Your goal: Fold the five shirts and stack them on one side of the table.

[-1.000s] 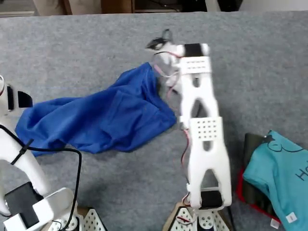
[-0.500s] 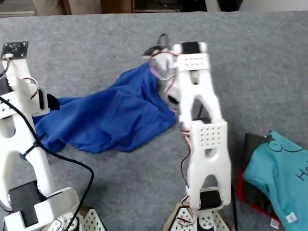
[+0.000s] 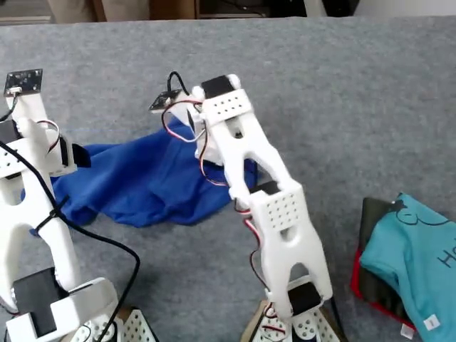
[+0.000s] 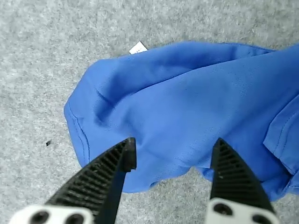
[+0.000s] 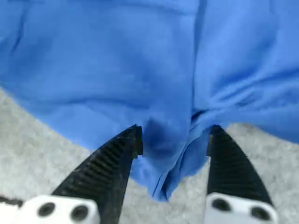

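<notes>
On grey surface (image 3: 356, 85), centre-left: blue shirt (image 3: 149, 178), crumpled, unfolded. Left hand (image 4: 175, 142): fingers spread, over shirt's end nr white tag (image 4: 138, 47). Right hand (image 5: 176, 130): fingers spread, over shirt's opposite edge. At surface's right edge: teal shirt (image 3: 410, 246), lying on dark cloth (image 3: 372, 217) & red cloth (image 3: 358, 281).

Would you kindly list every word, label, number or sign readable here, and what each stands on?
Nothing can be read in full.
Dark lettering on the teal shirt: cut off by the picture's edge, unreadable.
Corner tag on the teal shirt: too small to read.
Edge tag by the blue shirt: too small to read.
</notes>
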Motion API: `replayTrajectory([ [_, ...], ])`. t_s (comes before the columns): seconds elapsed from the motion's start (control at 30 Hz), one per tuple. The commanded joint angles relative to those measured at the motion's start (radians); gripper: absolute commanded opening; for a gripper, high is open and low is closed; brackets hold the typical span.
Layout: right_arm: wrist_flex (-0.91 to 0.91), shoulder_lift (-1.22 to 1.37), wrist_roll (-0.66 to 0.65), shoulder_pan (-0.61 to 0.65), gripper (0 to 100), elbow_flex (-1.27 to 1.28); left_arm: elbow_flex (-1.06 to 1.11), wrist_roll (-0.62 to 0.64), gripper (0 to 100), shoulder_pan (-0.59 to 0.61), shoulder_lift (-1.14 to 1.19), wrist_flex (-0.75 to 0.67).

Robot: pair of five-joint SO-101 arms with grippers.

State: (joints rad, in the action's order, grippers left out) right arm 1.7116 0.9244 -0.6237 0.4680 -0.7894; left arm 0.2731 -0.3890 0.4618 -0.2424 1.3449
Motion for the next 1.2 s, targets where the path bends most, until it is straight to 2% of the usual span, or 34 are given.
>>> replayTrajectory([
  [0.0,-0.002,0.035,0.031,-0.045,0.8,-0.007,0.0,0.009,26,0.009,-0.028,-0.008],
  [0.2,0.075,-0.004,-0.018,-0.165,0.5,-0.01,0.0,0.003,26,0.064,-0.028,-0.014],
  [0.3,0.075,-0.076,-0.057,-0.217,0.5,0.073,0.0,0.003,26,0.074,-0.028,-0.014],
  [0.47,0.046,-0.282,-0.124,-0.257,0.5,0.363,0.0,0.003,26,0.072,-0.028,-0.014],
  [0.57,-0.025,-0.438,-0.15,-0.28,0.5,0.585,-0.003,0.003,26,0.071,-0.028,-0.015],
  [0.73,-0.19,-0.727,-0.198,-0.282,0.5,1.036,0.0,0.012,26,0.069,-0.015,-0.098],
  [0.9,-0.353,-0.961,-0.227,-0.283,0.5,1.409,-0.038,0.114,27,0.04,0.096,-0.163],
  [1.03,-0.365,-1.053,-0.253,-0.325,0.5,1.509,-0.133,0.189,26,-0.009,0.237,-0.161],
  [1.17,-0.362,-1.066,-0.293,-0.392,0.5,1.508,-0.273,0.25,26,0.003,0.395,-0.155],
])
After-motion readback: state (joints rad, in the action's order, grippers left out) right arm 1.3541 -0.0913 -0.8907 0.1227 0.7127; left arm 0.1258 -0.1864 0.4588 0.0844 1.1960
